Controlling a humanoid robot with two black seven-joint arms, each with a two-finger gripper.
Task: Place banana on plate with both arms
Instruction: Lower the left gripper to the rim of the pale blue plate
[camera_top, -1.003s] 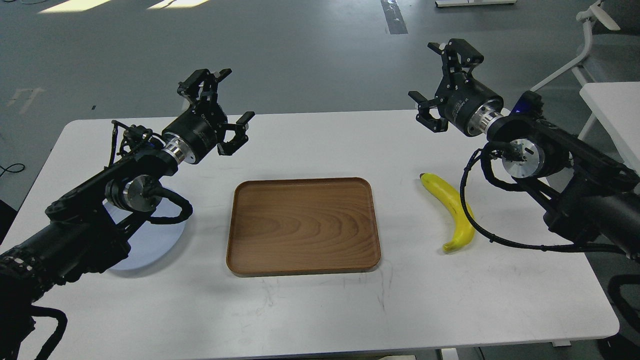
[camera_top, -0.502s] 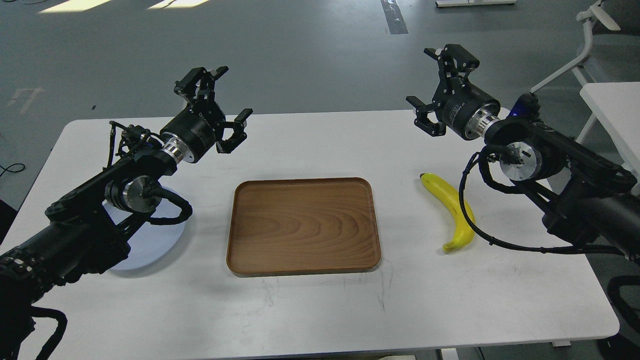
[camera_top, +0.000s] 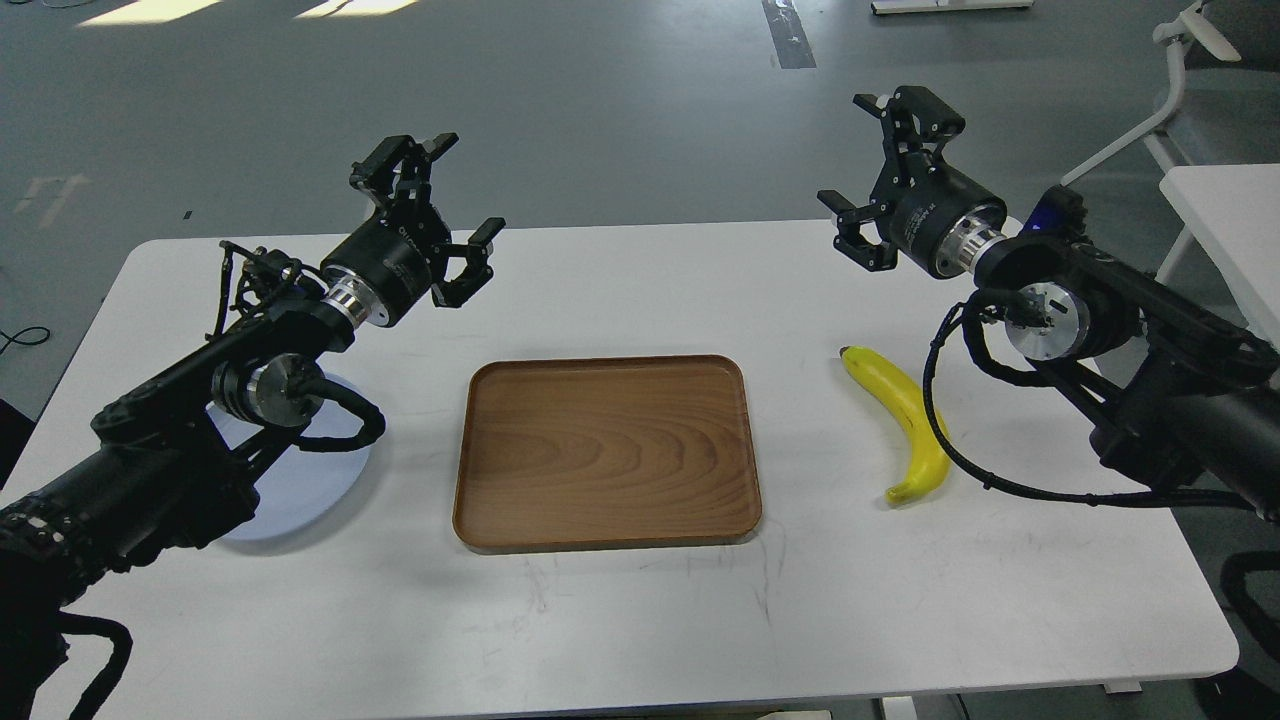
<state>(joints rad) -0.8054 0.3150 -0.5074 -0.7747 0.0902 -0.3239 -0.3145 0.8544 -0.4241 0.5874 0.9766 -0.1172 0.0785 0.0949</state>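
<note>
Head view: brown wooden tray (camera_top: 606, 452) at the middle of the white surface (camera_top: 640, 620), holding nothing. Right of the tray, lying flat on the surface: banana (camera_top: 905, 420). Left of the tray, partly hidden under the left arm: pale blue plate (camera_top: 300, 490), nothing seen on it. Raised above the surface, fingers spread wide and holding nothing: left gripper (camera_top: 432, 208), right gripper (camera_top: 882, 168).

Tray (camera_top: 606, 452) lies between plate (camera_top: 305, 485) and banana (camera_top: 908, 420).
</note>
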